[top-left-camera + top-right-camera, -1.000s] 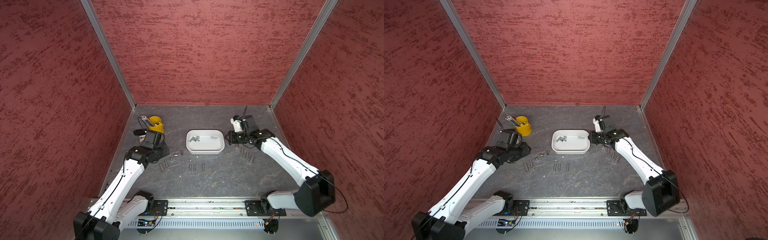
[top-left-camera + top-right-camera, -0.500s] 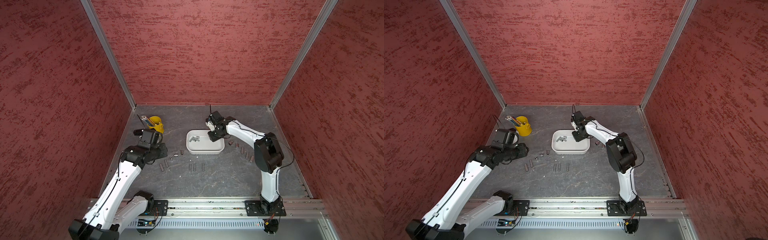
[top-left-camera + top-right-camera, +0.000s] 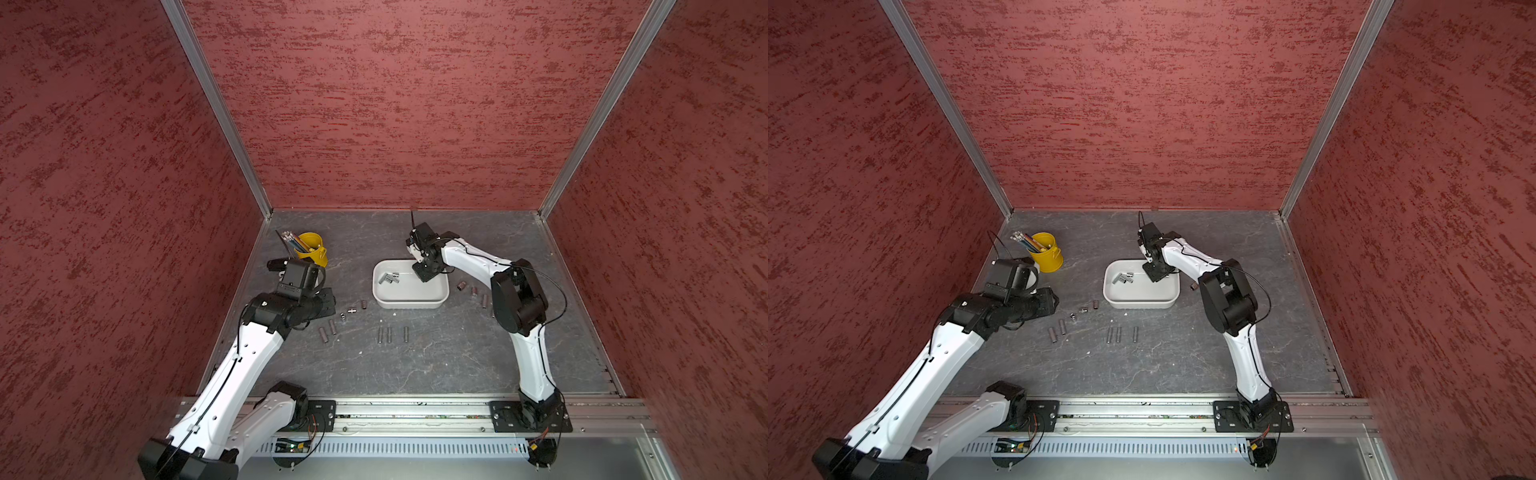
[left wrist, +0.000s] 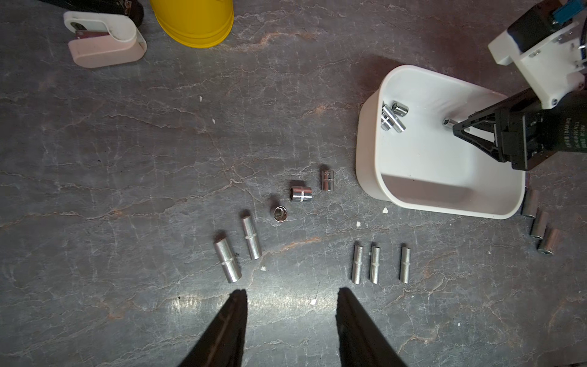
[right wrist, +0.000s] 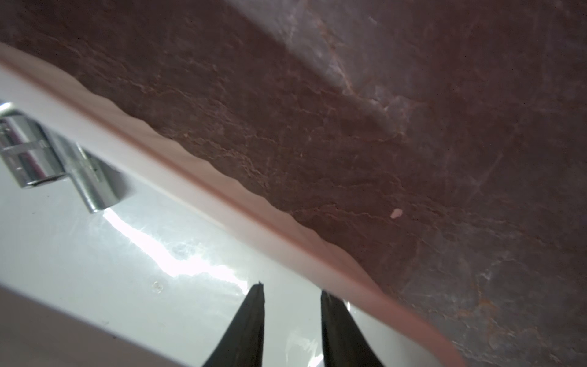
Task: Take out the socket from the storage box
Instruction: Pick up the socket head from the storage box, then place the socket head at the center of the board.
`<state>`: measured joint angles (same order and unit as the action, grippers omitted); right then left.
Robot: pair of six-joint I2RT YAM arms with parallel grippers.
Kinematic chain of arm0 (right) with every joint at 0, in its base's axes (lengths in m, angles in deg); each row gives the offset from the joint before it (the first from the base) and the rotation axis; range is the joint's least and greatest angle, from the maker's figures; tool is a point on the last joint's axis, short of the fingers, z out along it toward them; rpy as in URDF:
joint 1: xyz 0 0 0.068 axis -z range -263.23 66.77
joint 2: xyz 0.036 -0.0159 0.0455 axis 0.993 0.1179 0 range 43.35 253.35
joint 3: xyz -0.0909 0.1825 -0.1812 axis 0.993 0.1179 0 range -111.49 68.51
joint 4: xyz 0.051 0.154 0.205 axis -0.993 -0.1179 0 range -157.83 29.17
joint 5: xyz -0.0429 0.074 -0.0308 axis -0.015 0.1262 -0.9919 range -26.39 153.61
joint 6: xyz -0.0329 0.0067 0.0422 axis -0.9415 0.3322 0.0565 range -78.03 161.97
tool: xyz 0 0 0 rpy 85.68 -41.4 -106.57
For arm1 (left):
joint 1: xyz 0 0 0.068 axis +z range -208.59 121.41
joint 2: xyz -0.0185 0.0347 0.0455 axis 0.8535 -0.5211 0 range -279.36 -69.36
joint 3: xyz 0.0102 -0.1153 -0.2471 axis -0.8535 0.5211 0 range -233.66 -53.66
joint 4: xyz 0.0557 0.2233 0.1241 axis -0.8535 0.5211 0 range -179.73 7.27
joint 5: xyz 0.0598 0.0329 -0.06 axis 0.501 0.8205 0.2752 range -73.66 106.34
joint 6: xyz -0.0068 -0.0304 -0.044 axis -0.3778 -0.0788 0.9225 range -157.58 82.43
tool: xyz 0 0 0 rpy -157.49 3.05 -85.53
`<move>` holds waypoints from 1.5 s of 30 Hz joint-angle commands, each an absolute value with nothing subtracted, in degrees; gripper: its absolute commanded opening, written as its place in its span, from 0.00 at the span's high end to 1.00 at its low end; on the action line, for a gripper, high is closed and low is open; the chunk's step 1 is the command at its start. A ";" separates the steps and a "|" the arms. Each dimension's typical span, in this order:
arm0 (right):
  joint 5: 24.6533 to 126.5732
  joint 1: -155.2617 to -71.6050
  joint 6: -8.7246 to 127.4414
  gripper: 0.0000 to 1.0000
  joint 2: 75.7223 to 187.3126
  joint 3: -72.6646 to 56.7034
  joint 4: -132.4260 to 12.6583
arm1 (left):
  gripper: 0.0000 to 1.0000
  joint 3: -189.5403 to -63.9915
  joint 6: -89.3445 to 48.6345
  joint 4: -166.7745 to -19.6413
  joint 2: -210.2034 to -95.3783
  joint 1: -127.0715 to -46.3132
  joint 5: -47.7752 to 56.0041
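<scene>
Right arm bends steeply down into box (image 3: 409,303); right claw (image 5: 293,289) parted, empty, by its far rim. Left claw (image 4: 290,294) parted, empty, above table (image 4: 127,190).

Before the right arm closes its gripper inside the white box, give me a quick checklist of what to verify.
1. Right gripper inside the storage box: ok, tips low over its floor.
2. Right jaws apart, nothing between them: ok.
3. Small socket lined up for the grip: cannot tell; it lies at the fingertips in the left wrist view, but the right wrist view shows none between them.
4. Other sockets apart from the fingers: ok, bunched at the box's opposite end.
5. Left gripper away from the box: ok, open over the table.
</scene>
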<state>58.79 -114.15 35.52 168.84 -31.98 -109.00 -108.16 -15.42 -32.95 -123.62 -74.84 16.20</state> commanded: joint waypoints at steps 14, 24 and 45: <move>58.12 -113.41 34.13 0.69 175.21 -34.20 -113.47 | 0.51 -107.45 -16.22 -34.18 -123.64 -74.61 15.29; 65.02 -113.78 46.38 0.91 168.96 -33.11 -113.70 | 0.51 -107.27 -16.13 -34.26 -123.43 -74.62 15.20; 69.40 -127.24 89.10 0.91 133.25 2.41 -102.05 | 0.51 -106.95 -15.95 -34.53 -122.53 -74.73 15.02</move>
